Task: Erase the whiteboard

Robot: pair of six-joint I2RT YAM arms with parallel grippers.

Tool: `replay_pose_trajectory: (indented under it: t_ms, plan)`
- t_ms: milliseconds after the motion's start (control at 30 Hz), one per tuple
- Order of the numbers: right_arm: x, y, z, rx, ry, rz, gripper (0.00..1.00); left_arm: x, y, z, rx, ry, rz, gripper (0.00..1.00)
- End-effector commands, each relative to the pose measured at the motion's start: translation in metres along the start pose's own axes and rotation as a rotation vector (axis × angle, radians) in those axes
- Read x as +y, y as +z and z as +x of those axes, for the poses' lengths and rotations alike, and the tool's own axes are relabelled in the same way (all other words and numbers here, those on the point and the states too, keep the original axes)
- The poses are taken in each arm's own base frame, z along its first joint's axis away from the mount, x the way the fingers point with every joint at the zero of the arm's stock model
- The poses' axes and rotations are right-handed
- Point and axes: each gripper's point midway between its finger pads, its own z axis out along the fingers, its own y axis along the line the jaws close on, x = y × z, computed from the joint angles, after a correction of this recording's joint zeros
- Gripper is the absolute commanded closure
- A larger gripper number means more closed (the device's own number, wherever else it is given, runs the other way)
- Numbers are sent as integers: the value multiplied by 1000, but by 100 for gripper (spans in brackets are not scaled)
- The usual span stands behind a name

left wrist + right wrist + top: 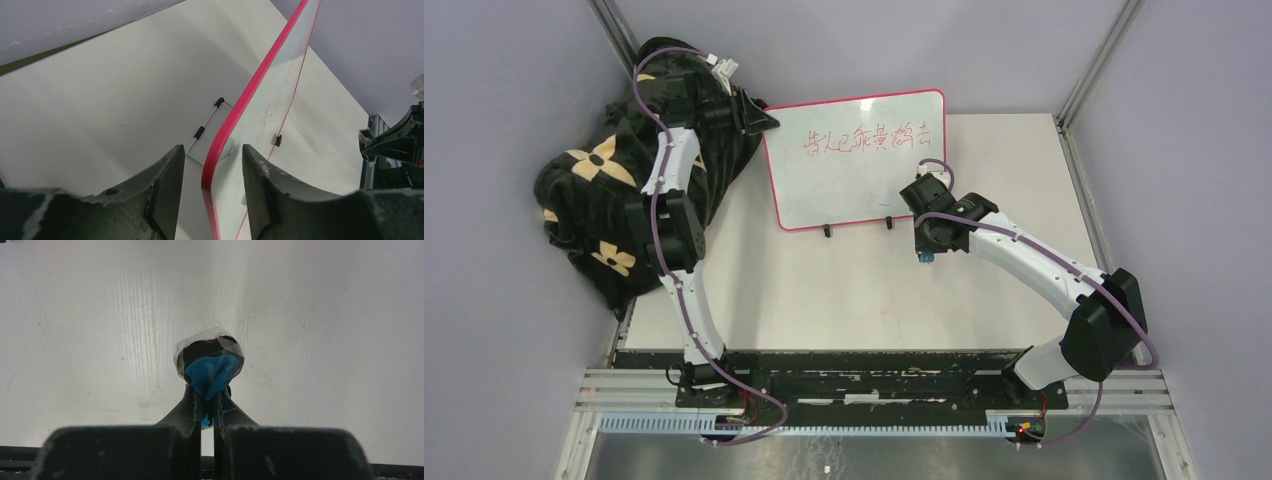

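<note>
The whiteboard (854, 185) stands propped on its long edge at the far edge of the table, left of the middle, with its two black feet (827, 231) toward the near side. A line of red handwritten characters (861, 140) runs along its upper part. The strokes are loose but legible, reading roughly 昔人已乘黄鹤去. No brand or label shows on the board or its thin red-pink frame. In the left wrist view the board (270, 100) is seen edge-on, and behind it a bent wire stand (206, 131) with black sleeves rests on the table.

The left gripper (764, 120) is at the board's upper left corner. Its jaws are apart, with one of the fingers (167, 180) on each side of the red edge. A gap shows on both sides, so they are not clamping it.

The right gripper (925, 252) hangs over the table just near of the board's right end. Its jaws are pressed almost together on a small blue eraser (212, 372) that has a crinkled clear film around its tip.

The table (854, 290) is matte off-white with faint scuffs. A black bag (599, 210) with tan flower motifs slumps against its left edge. Plain grey-lilac walls (514, 70) and slanting aluminium posts (1099, 55) enclose the space, and a black and metal rail (824, 385) carrying the arm bases runs along the near edge.
</note>
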Motion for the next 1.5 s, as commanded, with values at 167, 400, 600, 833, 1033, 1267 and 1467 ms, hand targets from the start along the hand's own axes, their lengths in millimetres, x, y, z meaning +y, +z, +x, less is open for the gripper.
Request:
replay_pose_trajectory:
  t_ms: [167, 400, 600, 833, 1033, 1267, 1467]
  plan:
    - [1, -5, -15, -50, 19, 5, 99, -11, 0, -18, -27, 38, 43, 54]
    - [5, -3, -17, -42, 9, 0, 99, -10, -1, -15, -23, 30, 44, 61]
    - [8, -2, -20, -43, 6, -2, 99, -9, -2, -13, -21, 21, 50, 76]
    - [10, -3, -33, -64, -19, 7, 99, -5, -4, -9, -13, 9, 45, 94]
    - [21, -3, -74, -112, -91, 25, 99, 1, -8, -2, 2, 4, 29, 97]
    - [52, -1, -147, -214, -130, -5, 99, 3, -10, 6, 19, 3, 14, 97]
    - [97, -5, -201, -310, -129, -130, 99, 3, -11, 6, 18, 5, 10, 97]
